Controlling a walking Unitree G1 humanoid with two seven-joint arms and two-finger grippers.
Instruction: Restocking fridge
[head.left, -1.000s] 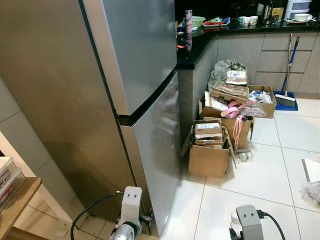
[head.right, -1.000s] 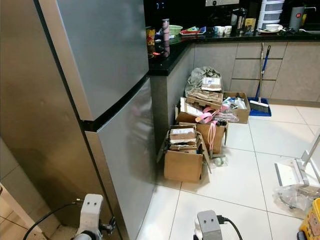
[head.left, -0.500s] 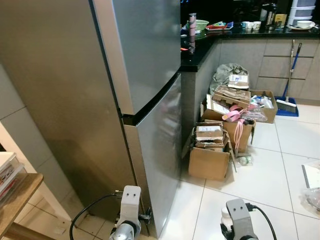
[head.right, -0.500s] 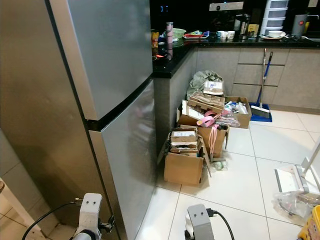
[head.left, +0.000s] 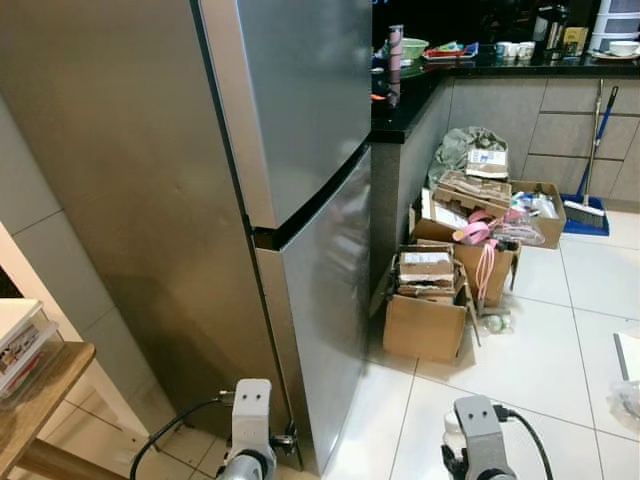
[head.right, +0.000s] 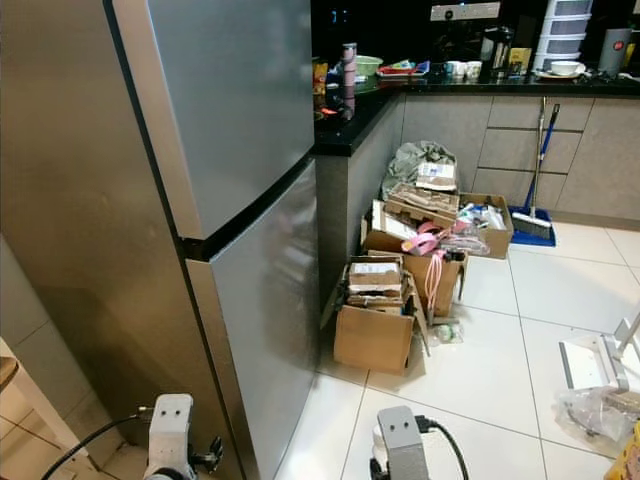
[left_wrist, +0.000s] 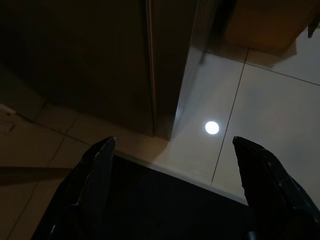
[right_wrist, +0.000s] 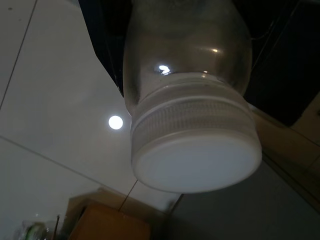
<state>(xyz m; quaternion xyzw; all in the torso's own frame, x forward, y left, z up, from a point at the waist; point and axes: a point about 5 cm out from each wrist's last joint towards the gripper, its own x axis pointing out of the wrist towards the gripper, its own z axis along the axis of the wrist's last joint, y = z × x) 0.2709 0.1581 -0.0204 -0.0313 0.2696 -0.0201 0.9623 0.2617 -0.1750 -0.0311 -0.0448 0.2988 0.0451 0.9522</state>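
Note:
The tall stainless steel fridge (head.left: 300, 150) stands right in front of me with both doors shut. My left arm (head.left: 250, 440) hangs low by its bottom corner. In the left wrist view, my left gripper (left_wrist: 173, 145) is open, its black fingers (left_wrist: 95, 175) spread over the floor tiles beside the fridge's base (left_wrist: 160, 75). My right arm (head.left: 480, 445) hangs low over the white floor. A clear jar with a white screw lid (right_wrist: 192, 115) fills the right wrist view, held up off the floor with its lid toward the camera. The right fingers are hidden.
Open cardboard boxes (head.left: 425, 310) full of clutter are stacked against the black counter (head.left: 410, 95) right of the fridge. A blue broom (head.left: 590, 170) leans at the back. A wooden table corner (head.left: 30, 400) is at my left. A plastic bag (head.right: 600, 405) lies on the floor, right.
The whole picture has slid a little as the camera turned a little to the left. My right arm came slightly inward. The fridge doors stay shut.

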